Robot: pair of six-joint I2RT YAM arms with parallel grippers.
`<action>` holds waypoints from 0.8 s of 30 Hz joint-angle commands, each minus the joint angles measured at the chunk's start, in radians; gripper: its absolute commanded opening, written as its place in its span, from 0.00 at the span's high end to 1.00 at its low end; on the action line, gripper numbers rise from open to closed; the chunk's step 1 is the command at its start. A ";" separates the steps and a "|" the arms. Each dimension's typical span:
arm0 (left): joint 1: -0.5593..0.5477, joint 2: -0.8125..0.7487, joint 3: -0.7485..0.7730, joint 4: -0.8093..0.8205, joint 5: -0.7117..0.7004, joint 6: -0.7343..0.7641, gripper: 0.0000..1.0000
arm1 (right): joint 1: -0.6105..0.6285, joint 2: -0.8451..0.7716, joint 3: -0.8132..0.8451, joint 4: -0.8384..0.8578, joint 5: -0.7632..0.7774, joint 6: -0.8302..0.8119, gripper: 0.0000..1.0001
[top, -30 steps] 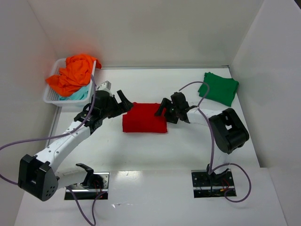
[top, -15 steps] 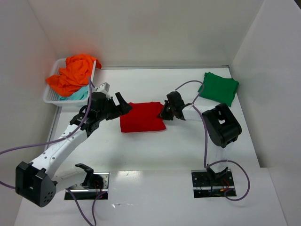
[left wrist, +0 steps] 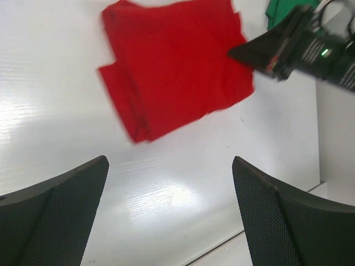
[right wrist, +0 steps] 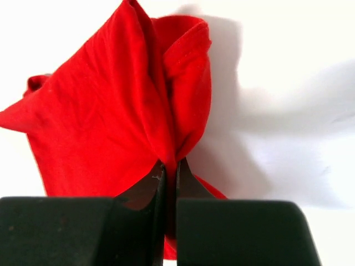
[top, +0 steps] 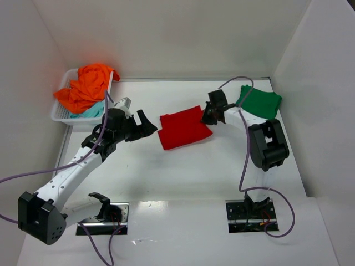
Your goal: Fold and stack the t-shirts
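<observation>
Your right claw (right wrist: 169, 172) is pinching the edge of the red shirt (top: 183, 129), closed tight on it. Your left claw (left wrist: 169, 162) is hovering nearby, wide open, holding nothing

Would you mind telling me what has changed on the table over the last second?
The right pincer, shut on a corner of the folded red t-shirt, has dragged it toward the green t-shirt, turning it askew. The left pincer stayed open in place, now apart from the cloth. The green t-shirt and the white basket have not moved.
</observation>
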 commanded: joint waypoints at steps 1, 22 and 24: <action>0.009 -0.014 0.018 0.016 0.037 0.039 0.00 | -0.098 -0.047 0.124 -0.090 0.067 -0.104 1.00; 0.038 0.074 0.038 -0.059 0.138 0.067 0.00 | -0.497 0.144 0.602 -0.299 0.129 -0.306 1.00; 0.038 0.109 0.049 -0.069 0.148 0.067 0.00 | -0.515 0.153 0.638 -0.332 0.146 -0.317 1.00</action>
